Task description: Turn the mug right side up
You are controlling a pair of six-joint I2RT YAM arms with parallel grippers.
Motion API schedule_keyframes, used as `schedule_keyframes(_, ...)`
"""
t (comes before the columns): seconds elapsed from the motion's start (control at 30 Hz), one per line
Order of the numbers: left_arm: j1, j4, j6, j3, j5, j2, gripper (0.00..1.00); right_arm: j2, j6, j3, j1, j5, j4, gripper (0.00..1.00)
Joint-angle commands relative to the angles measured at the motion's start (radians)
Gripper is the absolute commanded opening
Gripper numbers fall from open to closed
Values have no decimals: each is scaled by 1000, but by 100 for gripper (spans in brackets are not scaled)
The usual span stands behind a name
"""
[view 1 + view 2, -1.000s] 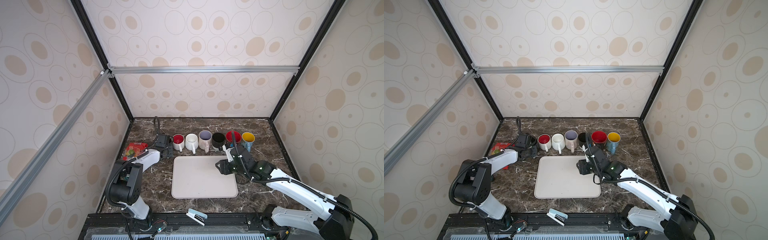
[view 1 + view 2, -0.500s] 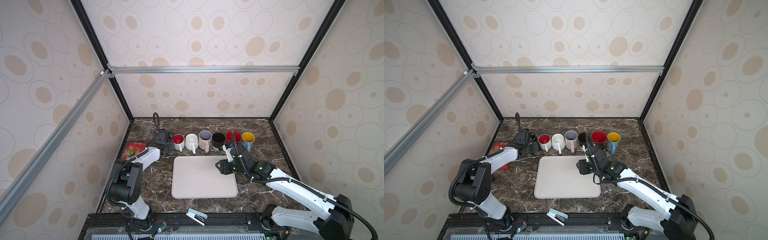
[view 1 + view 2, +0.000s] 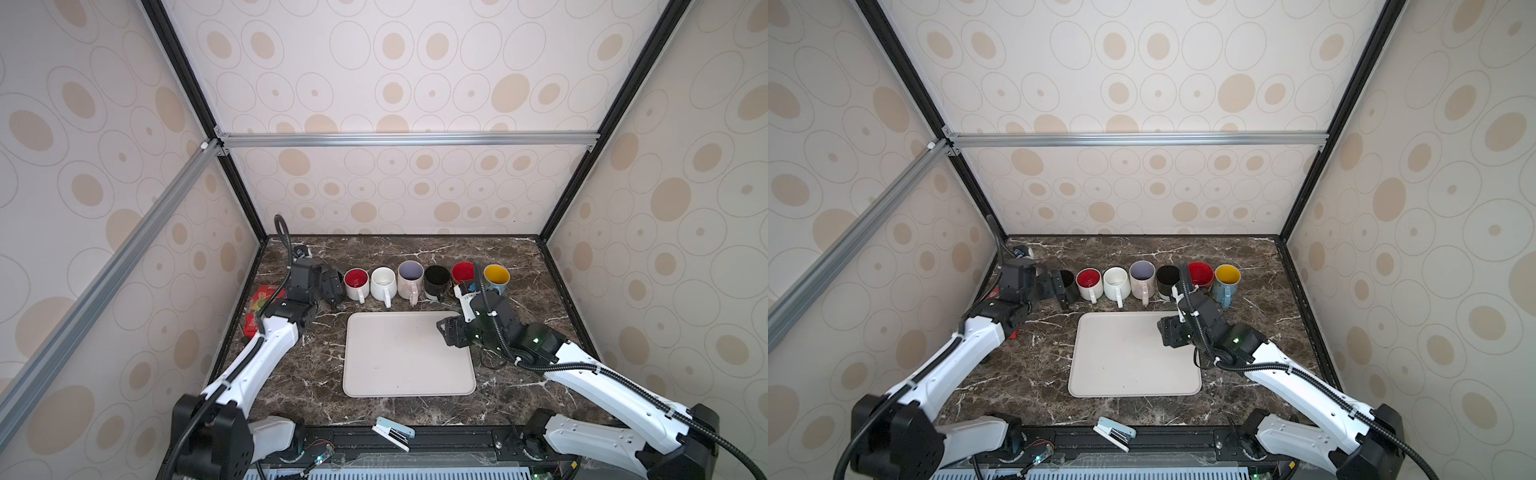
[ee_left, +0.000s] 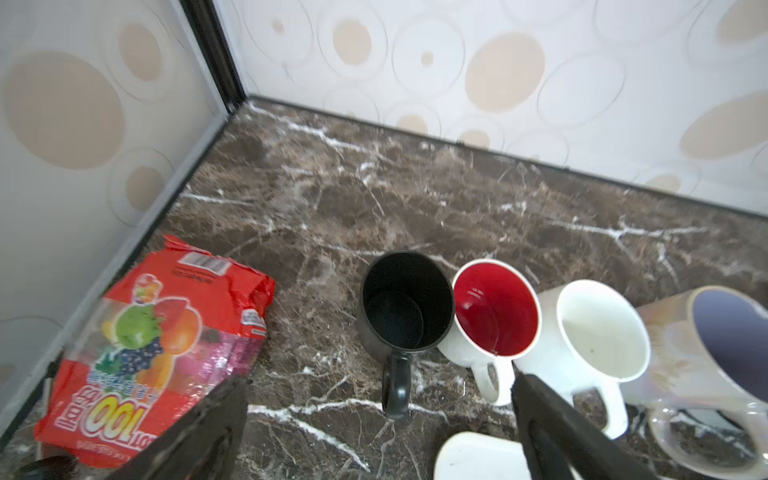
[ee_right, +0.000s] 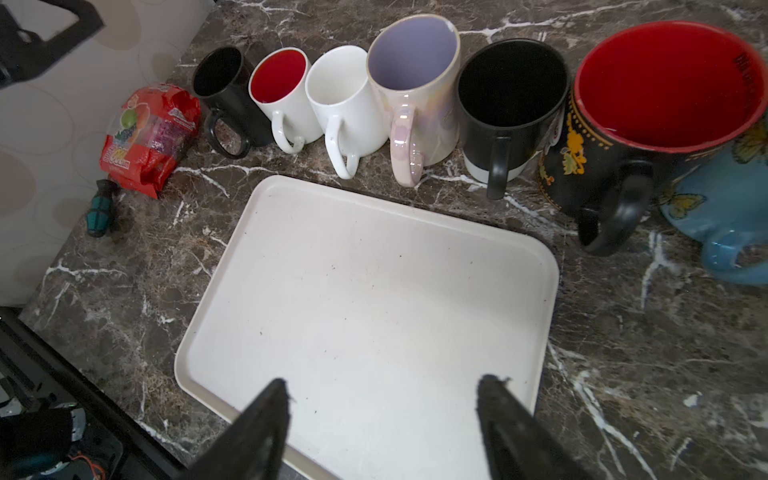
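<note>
Stretching left arm [image 3: 270, 345] toward one o'clock, left hand [image 3: 1061, 291] pointing at three o'clock, jaws gaping wide. Reaching right arm [image 3: 602, 386] toward ten o'clock, right hand [image 3: 446, 332] likewise standing parted.

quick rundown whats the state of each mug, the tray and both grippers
left-end black mug, upright, empty
red-lined white mug, upright, empty
white mug, upright, empty
lilac-lined mug, upright, empty
black mug with white base, upright, empty
large red-lined mug, upright, empty
blue mug, upright
tray, empty
left gripper, open, holding nothing
right gripper, open, holding nothing
</note>
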Motion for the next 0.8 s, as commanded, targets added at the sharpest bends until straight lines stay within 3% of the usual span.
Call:
schedule_keyframes(0.0,-30,160,-38,-140,-96,-168,100,-3,-56,69,-6,117,-82,98)
schedule_keyframes(0.13,-78,577,-24,-452,-94,-385,100,-55,-83,70,-4,165,-53,98)
schedule_keyframes(0.2,-85,750,103,-556,21,-418,100,-90,-101,34,-3,172,8,98)
schedule_keyframes(0.27,-97,787,200,-583,70,-392,100,-123,-116,-9,-2,195,67,98)
schedule_keyframes(0.37,-97,765,204,-574,-50,-319,100,-169,-131,-66,-2,222,143,98)
schedule_keyframes(0.53,-96,1034,296,-690,-150,-252,100,-246,-154,-202,-2,218,327,98)
schedule_keyframes(0.77,-64,1355,463,-812,-321,-55,100,-100,-175,-25,-1,270,-22,98)
